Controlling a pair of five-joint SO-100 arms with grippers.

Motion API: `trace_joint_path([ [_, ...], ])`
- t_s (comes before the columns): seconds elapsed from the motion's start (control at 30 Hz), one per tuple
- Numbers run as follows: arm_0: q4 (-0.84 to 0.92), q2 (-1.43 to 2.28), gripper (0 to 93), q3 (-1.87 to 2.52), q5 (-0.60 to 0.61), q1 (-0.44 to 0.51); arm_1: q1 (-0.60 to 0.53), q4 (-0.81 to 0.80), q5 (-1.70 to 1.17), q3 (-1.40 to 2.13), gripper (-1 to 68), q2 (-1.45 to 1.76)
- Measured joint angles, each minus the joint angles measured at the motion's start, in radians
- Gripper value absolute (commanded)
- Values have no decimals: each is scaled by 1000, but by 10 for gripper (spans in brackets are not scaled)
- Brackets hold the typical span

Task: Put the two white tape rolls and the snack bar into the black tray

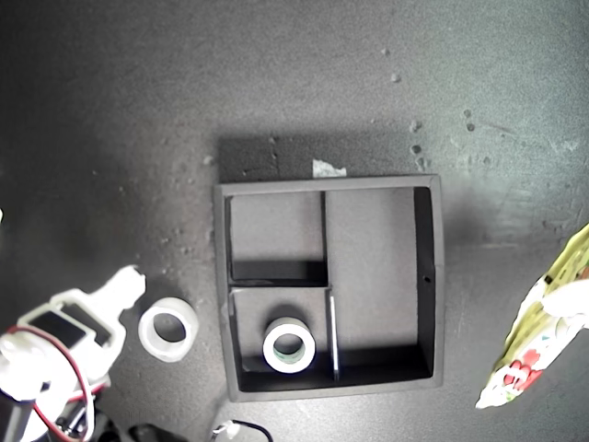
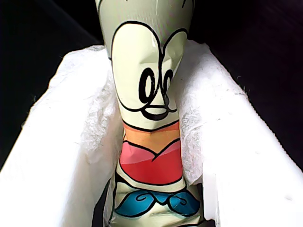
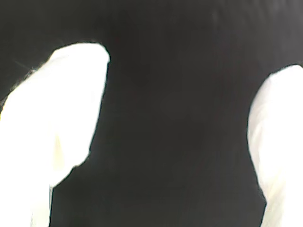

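On the dark bench [image 1: 110,110], the black tray [image 1: 439,276] sits near the middle of the exterior view, a square with two small compartments on that view's left side and one long compartment on its right. The long compartment and the upper small one hold nothing that shows.

At the exterior view's right edge, the snack bar [image 1: 534,331] hangs tilted, well apart from the tray. The first wrist view shows the first tool [image 2: 151,142] clenched on the snack bar's wrapper [image 2: 150,94], white fingers [image 2: 71,142] pressing it from both sides.

At the exterior view's lower left stands the white second tool [image 1: 109,299]; the second wrist view shows its fingers [image 3: 61,109] spread wide, released, with only dark bench between them.

One white tape roll [image 1: 289,344] lies flat in the tray's lower small compartment as the exterior view shows it. The other white tape roll [image 1: 169,329] lies on the bench just beside the second tool, between it and the tray's left wall.
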Motion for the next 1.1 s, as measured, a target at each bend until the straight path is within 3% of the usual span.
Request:
trace_joint_path([
  [0.3, -250, -94, 190, 43, -25, 78, 2, 176, -100, -477, -7, -528],
  [0.8, -431, -164, 178, 150, -80, 103, 89, 37, -101, -624, -6, -732],
  [0.87, -456, -164, 149, 178, -87, 103, 87, 69, -101, -716, -5, -824],
  [1.0, -489, -190, 6, 221, -107, 100, 81, 94, -101, -790, 10, -914],
  [1.1, -505, -195, 1, 262, -117, 75, 80, 94, -101, -792, 71, -917],
])
